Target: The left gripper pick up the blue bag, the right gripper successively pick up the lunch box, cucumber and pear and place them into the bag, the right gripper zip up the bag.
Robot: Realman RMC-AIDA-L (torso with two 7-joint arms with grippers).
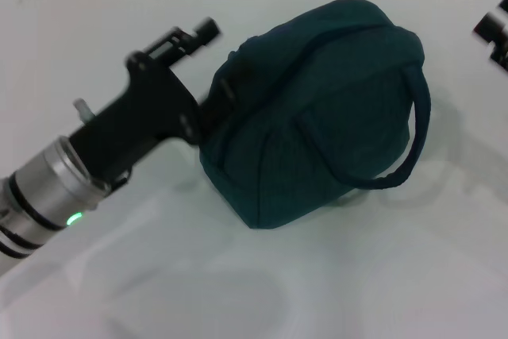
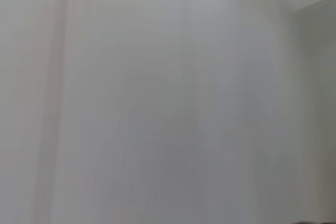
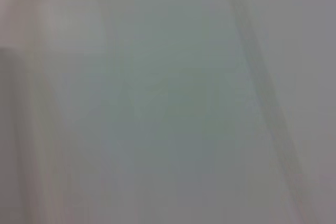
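My left tool [image 1: 213, 105] reaches in from the left and is in the air above the left end of the blue bag [image 1: 317, 109]; it is not clamped on the fabric. The bag sits bulging on the white surface [image 1: 381, 275], one loop handle [image 1: 409, 144] hanging down its side. My right tool [image 1: 494, 31] hangs at the far right edge, well apart. No writing is readable.

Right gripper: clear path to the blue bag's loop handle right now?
Probably yes. The right gripper sits at the far right edge, and nothing stands between it and the blue bag's handle. The left gripper works the opposite side.
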